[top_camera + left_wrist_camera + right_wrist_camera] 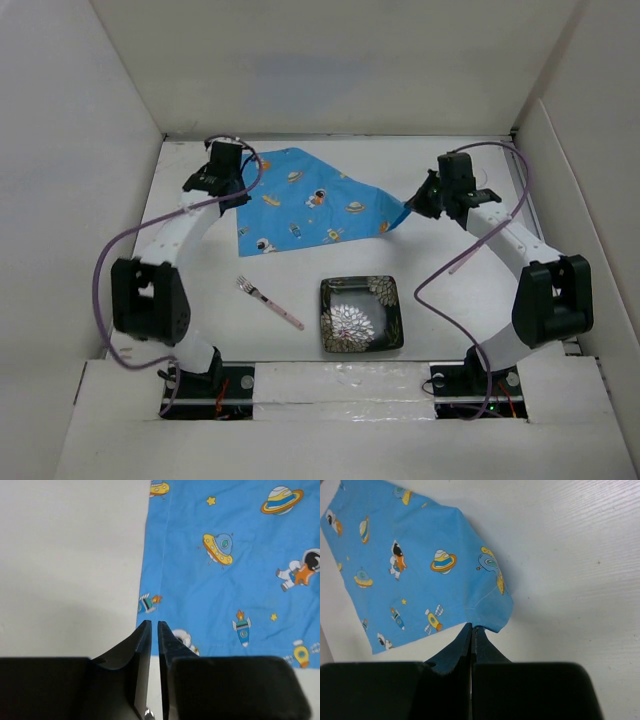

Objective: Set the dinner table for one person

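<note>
The blue space-print placemat [310, 205] lies at the back of the white dinner table [470, 300]. My right gripper [408, 207] is shut on its right corner and holds that corner slightly raised; the right wrist view shows the jaws [472, 627] pinching the folded cloth edge [420, 580]. My left gripper [238, 192] hovers over the placemat's left edge [225, 580]. Its jaws [152, 624] are closed to a thin slit with nothing between them. A pink-handled fork [270, 303] and a dark square floral plate [330, 290] lie near the front.
White panels wall the table on the left, right and back. Purple cables loop beside both arms. The fork lies left of the plate, both between the two arm bases and the placemat.
</note>
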Controlling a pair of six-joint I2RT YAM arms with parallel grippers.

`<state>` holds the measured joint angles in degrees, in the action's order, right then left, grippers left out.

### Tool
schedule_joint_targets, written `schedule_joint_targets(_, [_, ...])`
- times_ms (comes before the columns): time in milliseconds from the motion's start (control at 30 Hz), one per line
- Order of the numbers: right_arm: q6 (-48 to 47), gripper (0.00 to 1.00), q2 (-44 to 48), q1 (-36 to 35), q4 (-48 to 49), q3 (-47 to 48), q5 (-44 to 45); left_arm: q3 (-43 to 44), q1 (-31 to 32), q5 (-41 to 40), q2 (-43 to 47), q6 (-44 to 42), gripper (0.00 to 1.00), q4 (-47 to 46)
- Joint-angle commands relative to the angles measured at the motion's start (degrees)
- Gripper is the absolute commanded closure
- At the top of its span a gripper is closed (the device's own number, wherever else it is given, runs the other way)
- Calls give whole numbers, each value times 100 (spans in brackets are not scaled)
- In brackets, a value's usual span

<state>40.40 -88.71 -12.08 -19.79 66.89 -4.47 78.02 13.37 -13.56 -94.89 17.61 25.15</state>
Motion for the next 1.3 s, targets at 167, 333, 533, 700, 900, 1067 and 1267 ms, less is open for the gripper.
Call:
schedule_joint_targets(167, [-103, 100, 485, -23, 274, -361, 43, -2290, 17, 319, 1200, 1155, 66, -282])
schedule_joint_targets(333, [-190, 100, 635, -23, 230, -396, -63, -2739, -45, 644, 1052, 1658, 59, -650])
schedule_joint_targets(533, [-261, 100, 837, -23, 195, -572, -142, -2827, -45, 163, 771, 2071, 58, -923])
schedule_joint_targets(700, [-278, 100, 934, -23, 169, -748, -177, -3020, -167, -41, 560, 2273, 57, -1283])
schedule_joint_targets(900, [-270, 100, 1004, -23, 177, -783, -247, -3073, -168, -270, 261, 2335, 62, -1460])
schedule_joint_targets(1067, [-261, 100, 1004, -23, 160, -792, -256, -2986, -168, -375, 103, 2326, 69, -1557])
schedule_joint_targets(1267, [-314, 100, 978, 30, 11, -695, -203, -2819, -168, -472, 111, 2142, 100, -1530])
